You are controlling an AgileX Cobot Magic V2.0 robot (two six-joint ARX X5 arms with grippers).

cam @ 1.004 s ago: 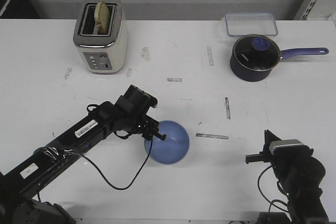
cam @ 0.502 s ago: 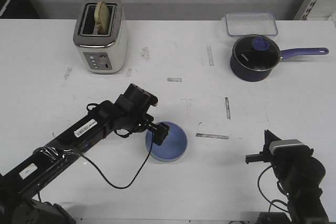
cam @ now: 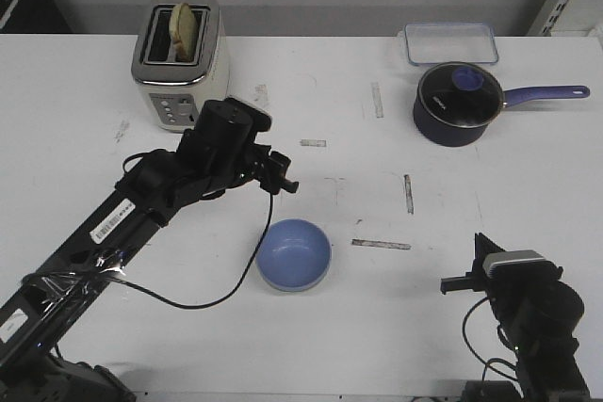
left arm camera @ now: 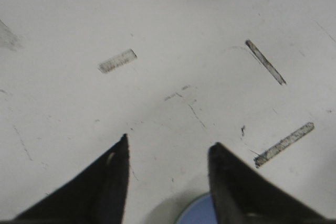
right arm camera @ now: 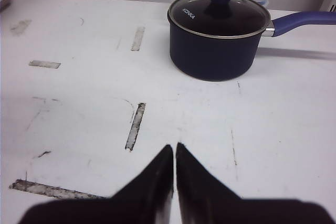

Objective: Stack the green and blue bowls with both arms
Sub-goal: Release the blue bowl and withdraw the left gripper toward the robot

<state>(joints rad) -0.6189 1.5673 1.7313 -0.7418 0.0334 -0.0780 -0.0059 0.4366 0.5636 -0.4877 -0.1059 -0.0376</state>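
Left gripper (cam: 283, 179): my left fingers stand spread apart with bare table between the tips; they hold nothing and hang above the table, on the far side of the blue bowl.
Left fingertips (left arm camera: 116, 167): two black points in my left wrist view, with a sliver of the blue rim between them at the frame's edge.
Blue bowl (cam: 294, 253): upright on the white table (cam: 85, 129), mouth up, near the middle front and apart from my left gripper. A paler band shows along its lower rim; I cannot tell whether that is the green bowl nested beneath or only the bowl's own wall.
Right gripper (right arm camera: 174, 157): my right fingers are pressed together tip to tip, with nothing between them, low at the front right of the table and well apart from the bowl.
Saucepan (cam: 459, 104): dark navy, glass lid on, long handle pointing right, at the far right of the table.
Clear container (cam: 450, 43): just behind the saucepan.
Toaster (cam: 181, 63): cream, far left, with a slice standing in one slot.
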